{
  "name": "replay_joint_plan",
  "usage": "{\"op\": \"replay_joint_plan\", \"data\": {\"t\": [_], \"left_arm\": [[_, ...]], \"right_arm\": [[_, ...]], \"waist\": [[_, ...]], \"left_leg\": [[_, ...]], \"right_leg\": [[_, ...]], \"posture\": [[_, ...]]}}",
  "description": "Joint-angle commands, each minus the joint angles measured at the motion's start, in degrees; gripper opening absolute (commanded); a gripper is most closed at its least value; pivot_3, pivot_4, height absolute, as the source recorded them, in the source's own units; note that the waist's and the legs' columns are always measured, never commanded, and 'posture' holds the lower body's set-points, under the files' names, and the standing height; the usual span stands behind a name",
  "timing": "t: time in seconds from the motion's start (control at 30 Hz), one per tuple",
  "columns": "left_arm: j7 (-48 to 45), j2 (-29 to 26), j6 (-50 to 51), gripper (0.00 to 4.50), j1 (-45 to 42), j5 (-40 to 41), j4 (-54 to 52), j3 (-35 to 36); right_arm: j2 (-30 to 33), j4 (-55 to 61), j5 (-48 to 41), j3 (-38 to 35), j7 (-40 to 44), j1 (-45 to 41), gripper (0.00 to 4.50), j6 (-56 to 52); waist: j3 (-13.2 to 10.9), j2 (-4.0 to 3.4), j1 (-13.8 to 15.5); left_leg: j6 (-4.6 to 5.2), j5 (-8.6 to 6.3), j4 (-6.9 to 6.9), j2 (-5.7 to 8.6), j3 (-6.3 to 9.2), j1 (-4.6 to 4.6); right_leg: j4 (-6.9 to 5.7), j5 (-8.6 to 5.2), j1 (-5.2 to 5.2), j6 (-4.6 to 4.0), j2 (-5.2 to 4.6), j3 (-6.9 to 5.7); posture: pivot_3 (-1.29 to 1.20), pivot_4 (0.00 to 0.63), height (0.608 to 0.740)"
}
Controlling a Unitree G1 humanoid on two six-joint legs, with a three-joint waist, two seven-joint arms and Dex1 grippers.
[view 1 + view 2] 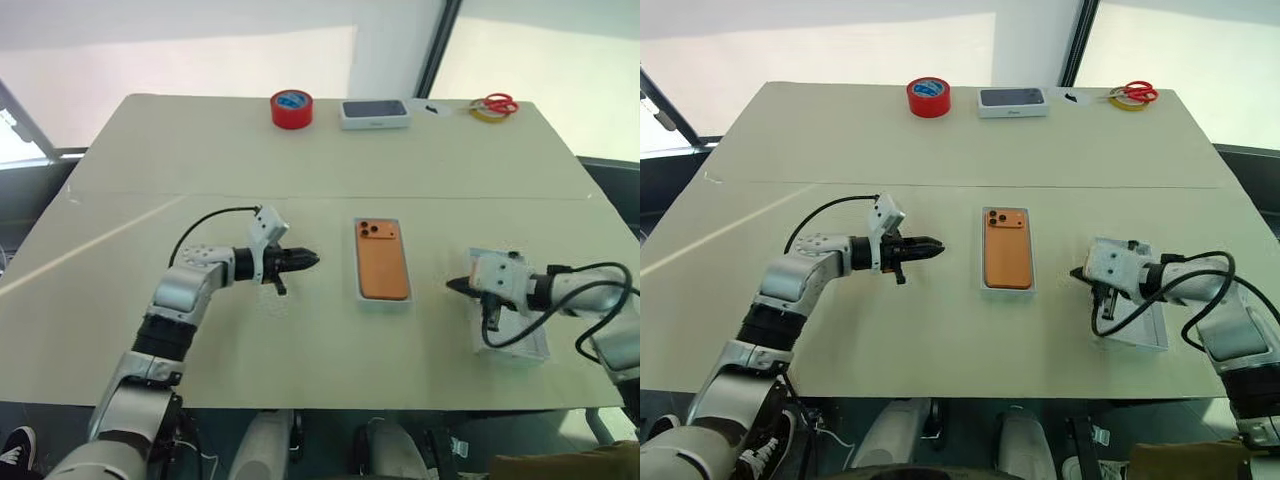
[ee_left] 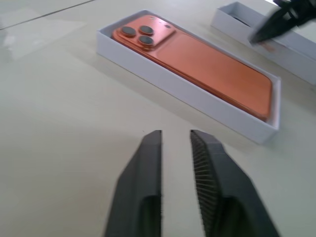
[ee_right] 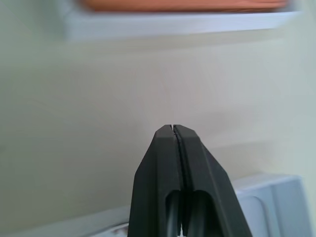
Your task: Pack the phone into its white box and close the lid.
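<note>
You won't find any text, brand, number or sign that can be read here. The closed white box with dark top [image 1: 1013, 102] at the far edge of the table [image 1: 840, 160] carries a small grey mark on its near side wall, but it is too small for you to make out. The red tape roll [image 1: 928, 97] beside it has a blue inner face with no legible print. The phone [image 1: 1007, 248] shows you a plain orange back with no logo visible.
</note>
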State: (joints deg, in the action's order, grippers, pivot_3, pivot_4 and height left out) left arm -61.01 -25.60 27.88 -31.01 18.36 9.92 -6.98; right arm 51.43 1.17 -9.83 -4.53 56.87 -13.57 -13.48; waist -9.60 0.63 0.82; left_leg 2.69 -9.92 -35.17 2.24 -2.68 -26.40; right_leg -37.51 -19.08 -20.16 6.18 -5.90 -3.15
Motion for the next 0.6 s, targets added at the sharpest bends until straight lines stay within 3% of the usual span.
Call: {"op": "replay_joint_plan", "data": {"t": [0.03, 0.13, 0.2, 0.37, 0.5, 0.6], "left_arm": [[-4.0, -3.0, -4.8, 2.94, 1.5, 2.9, -4.4, 3.8], [-6.8, -6.0, -5.1, 4.45, 2.5, 5.4, -4.0, 6.6], [-7.6, -7.2, -7.0, 4.5, 2.5, 5.4, -2.7, 7.7], [-10.2, -8.4, -19.3, 4.5, 3.8, 3.2, -1.2, 8.7], [-13.4, -8.2, -27.9, 4.5, 3.2, 3.3, 2.5, 9.4], [-14.3, -8.1, -30.9, 4.5, 2.7, 3.1, 4.3, 9.0]], "right_arm": [[-1.3, 10.0, -7.1, -5.7, -3.4, 1.5, 1.94, -11.3], [-1.5, 16.2, -8.0, -10.0, -8.8, 6.0, 3.47, -21.3], [-2.5, 20.2, -9.6, -13.1, -13.4, 7.4, 4.48, -29.7], [-3.1, 31.4, -16.1, -18.2, -19.2, 9.2, 4.48, -52.8], [-3.2, 35.1, -20.9, -20.3, -21.4, 3.6, 4.48, -75.6], [-1.5, 34.3, -23.7, -19.2, -23.9, 2.5, 4.48, -79.0]], "waist": [[0.0, -0.01, -0.1], [0.0, -0.02, 0.0], [0.0, -0.04, -0.1], [0.0, -0.16, -0.1], [0.0, -0.2, -0.2], [0.0, -0.2, -0.3]], "left_leg": [[0.01, 0.0, 0.01, 0.0, 0.05, -0.02], [0.22, -0.16, 0.06, 0.0, 0.14, -0.02], [0.29, -0.19, 0.04, 0.0, 0.14, -0.03], [0.36, -0.25, 0.08, 0.01, 0.1, -0.03], [0.36, -0.24, 0.16, 0.0, 0.1, -0.05], [0.37, -0.25, 0.16, 0.01, 0.09, -0.05]], "right_leg": [[0.02, 0.0, -0.01, 0.0, 0.0, -0.05], [0.2, -0.01, -0.11, -0.02, 0.0, -0.13], [0.24, -0.02, -0.12, -0.04, -0.01, -0.12], [0.26, -0.08, -0.18, -0.22, -0.02, -0.08], [0.27, -0.08, -0.24, -0.22, -0.02, -0.08], [0.27, -0.09, -0.25, -0.25, -0.02, -0.06]], "posture": [[0.0, 0.15, 0.735], [0.0, 0.15, 0.735], [0.0, 0.15, 0.735], [0.0, 0.15, 0.735], [0.0, 0.15, 0.735], [0.0, 0.15, 0.735]]}}
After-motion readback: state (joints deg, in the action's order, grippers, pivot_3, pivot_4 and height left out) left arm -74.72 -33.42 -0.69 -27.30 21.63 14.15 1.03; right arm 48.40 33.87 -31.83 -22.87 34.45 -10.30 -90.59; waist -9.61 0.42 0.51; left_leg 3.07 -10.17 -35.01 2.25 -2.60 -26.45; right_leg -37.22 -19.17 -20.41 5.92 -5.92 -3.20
